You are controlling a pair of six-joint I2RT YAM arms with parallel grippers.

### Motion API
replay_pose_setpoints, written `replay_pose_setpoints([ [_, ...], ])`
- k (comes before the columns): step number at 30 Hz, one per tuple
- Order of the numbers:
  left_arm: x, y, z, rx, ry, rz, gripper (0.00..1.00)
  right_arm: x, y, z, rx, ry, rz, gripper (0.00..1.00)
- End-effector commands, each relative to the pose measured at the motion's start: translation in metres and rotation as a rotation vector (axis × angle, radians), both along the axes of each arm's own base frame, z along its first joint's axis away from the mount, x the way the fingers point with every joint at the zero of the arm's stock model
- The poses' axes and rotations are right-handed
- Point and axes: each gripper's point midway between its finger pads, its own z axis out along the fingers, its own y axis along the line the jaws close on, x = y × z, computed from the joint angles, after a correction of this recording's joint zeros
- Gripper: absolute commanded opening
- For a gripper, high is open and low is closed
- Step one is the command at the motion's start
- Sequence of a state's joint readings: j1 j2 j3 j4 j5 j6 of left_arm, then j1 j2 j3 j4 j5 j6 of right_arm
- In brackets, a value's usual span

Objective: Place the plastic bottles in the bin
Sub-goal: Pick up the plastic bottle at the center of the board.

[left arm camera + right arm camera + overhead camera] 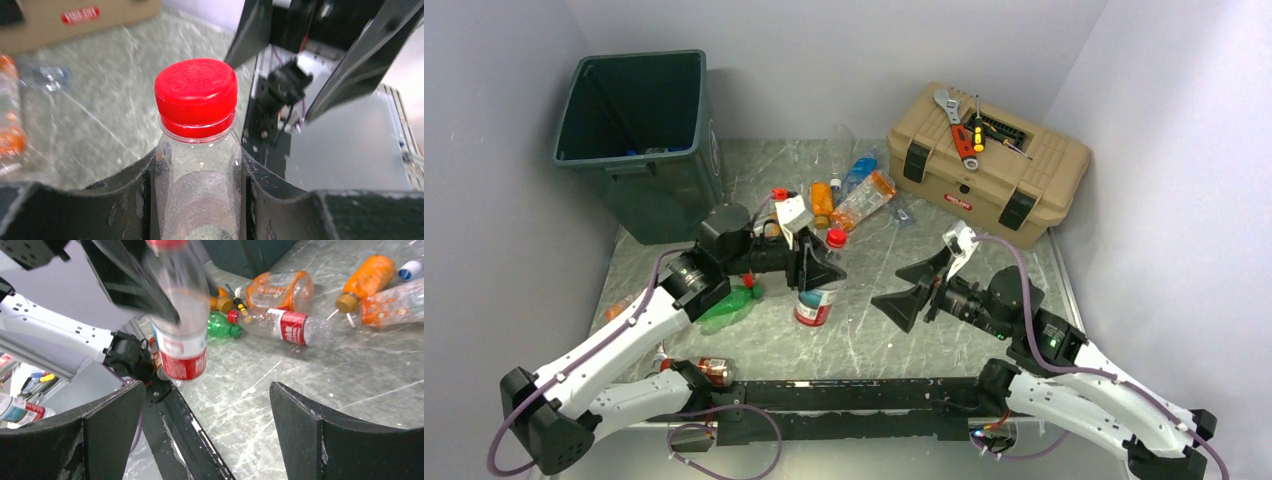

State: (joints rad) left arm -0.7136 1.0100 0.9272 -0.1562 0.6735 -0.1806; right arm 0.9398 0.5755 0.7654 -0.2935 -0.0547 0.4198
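Top view: the clear plastic bottle with a red cap (pixel 816 295) and a red-and-white label is seen near the middle of the grey marbled counter (pixel 864 345). Its long axis is close to vertical, cap uppermost and leaning slightly towards the far right. The bottle is clamped just below the cap by the left pincer (pixel 821 268). The base is clear of the counter. The right pincer (pixel 919 287) is spread wide and empty, just to the right of the bottle and apart from it. The tall dark green-grey rectangular plastic bin (pixel 664 195) stands at the far left corner, well apart from the held bottle.

Left wrist view: the bottle (pixel 197 160) is seen between both black fingers (pixel 125 200), which press on its shoulder. The cap points up, clear of the grip.

Right wrist view: the fingers (pixel 325 435) are wide apart with only bare counter (pixel 350 370) between them. The held bottle (pixel 182 325) is seen beyond them, blurred, cap at the top. Orange, green and clear loose bottles (pixel 280 325) lie on their sides further off.
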Motion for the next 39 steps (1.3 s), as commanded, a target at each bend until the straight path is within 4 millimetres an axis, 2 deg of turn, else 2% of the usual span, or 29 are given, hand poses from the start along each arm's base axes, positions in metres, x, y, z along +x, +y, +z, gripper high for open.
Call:
replay_pose_setpoints([
  [1, 0.021, -0.002, 0.074, -0.251, -0.083, 0.137, 0.3, -0.008, 0.011, -0.002, 0.138, -0.029, 0.063, 0.98],
  [5, 0.023, -0.009, 0.105, -0.362, -0.053, 0.129, 0.29, -0.014, 0.021, 0.002, 0.276, -0.058, 0.103, 0.98],
  [7, 0.024, -0.014, 0.113, -0.4, -0.029, 0.113, 0.28, -0.013, 0.025, 0.01, 0.312, -0.089, 0.104, 0.99],
  [15, 0.026, -0.022, 0.124, -0.454, 0.013, 0.089, 0.26, -0.01, 0.054, 0.028, 0.312, -0.185, 0.085, 1.0],
  [19, 0.025, -0.021, 0.125, -0.459, 0.015, 0.088, 0.26, 0.0, 0.067, 0.022, 0.268, -0.164, 0.051, 1.0],
  [22, 0.022, -0.02, 0.127, -0.475, 0.02, 0.081, 0.26, 0.011, 0.071, 0.013, 0.234, -0.139, 0.002, 0.95],
  [25, 0.019, -0.019, 0.129, -0.48, 0.023, 0.072, 0.27, 0.015, 0.074, 0.01, 0.225, -0.138, -0.007, 0.81],
  [27, 0.018, -0.019, 0.129, -0.474, 0.031, 0.073, 0.37, 0.014, 0.077, 0.01, 0.223, -0.142, 0.003, 0.68],
  [30, 0.016, -0.017, 0.132, -0.461, 0.032, 0.072, 0.66, 0.014, 0.079, 0.008, 0.212, -0.148, 0.013, 0.53],
  [32, 0.015, -0.014, 0.138, -0.453, 0.006, 0.08, 0.79, 0.013, 0.079, 0.007, 0.203, -0.152, 0.015, 0.48],
  [35, 0.018, -0.003, 0.153, -0.458, -0.048, 0.144, 0.88, 0.013, 0.078, 0.003, 0.186, -0.157, 0.021, 0.44],
  [39, 0.029, 0.01, 0.173, -0.453, -0.082, 0.248, 0.89, 0.014, 0.076, -0.003, 0.16, -0.163, 0.012, 0.42],
])
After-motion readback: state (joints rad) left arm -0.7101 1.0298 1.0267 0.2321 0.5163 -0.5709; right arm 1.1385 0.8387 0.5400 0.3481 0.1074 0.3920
